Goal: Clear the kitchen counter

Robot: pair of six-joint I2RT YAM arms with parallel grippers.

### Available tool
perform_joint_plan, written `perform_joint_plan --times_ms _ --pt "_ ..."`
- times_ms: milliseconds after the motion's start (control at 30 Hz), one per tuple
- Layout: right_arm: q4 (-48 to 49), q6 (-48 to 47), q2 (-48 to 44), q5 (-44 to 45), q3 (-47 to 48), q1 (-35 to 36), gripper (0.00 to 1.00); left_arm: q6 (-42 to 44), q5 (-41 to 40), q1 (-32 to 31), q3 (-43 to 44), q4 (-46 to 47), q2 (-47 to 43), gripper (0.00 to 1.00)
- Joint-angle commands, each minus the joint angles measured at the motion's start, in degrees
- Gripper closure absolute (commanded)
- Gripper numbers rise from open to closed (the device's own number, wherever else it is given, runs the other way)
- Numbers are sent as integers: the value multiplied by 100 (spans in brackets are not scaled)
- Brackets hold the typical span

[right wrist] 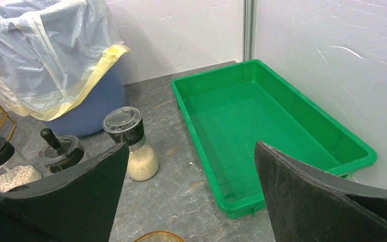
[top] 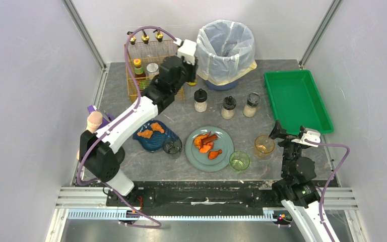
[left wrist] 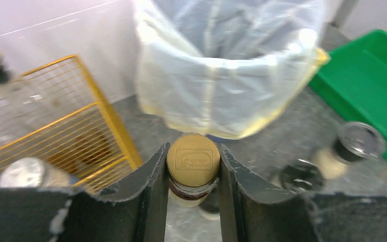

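Note:
The kitchen counter (top: 181,113) is a dark grey veined slab. My left gripper (top: 189,63) hovers at the back between the yellow wire rack (top: 148,65) and the lined bin (top: 226,48). In the left wrist view it (left wrist: 193,169) is shut on a small bottle with a gold cap (left wrist: 193,160), held just under the cap and above the counter. My right gripper (top: 287,132) stands open and holds nothing, near the amber glass (top: 264,145). In the right wrist view its wide jaws (right wrist: 190,151) frame bare counter and the green tray (right wrist: 262,121).
On the counter are a grey plate (top: 221,162) with orange food, a blue dish (top: 153,143) with food, a clear glass (top: 172,147), a green glass (top: 239,161) and three shakers (top: 228,107). The green tray (top: 295,98) lies at the right. Bottles stand in the rack.

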Motion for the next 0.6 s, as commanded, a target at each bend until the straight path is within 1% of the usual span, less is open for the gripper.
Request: perform_joint_plan --times_ms 0,200,267,367,567 --pt "125 6 -963 68 178 24 2 94 -253 623 291 354 -178 98" --pt "141 -16 -963 110 163 24 2 -123 -262 1296 541 634 227 98" --pt "155 -28 -963 104 150 22 2 -123 -254 1448 564 807 346 98" --pt "168 -37 -963 125 146 24 2 -371 -173 1660 622 1048 512 98" --pt "203 -67 -963 123 124 25 2 -554 -45 1958 813 1303 939 98"
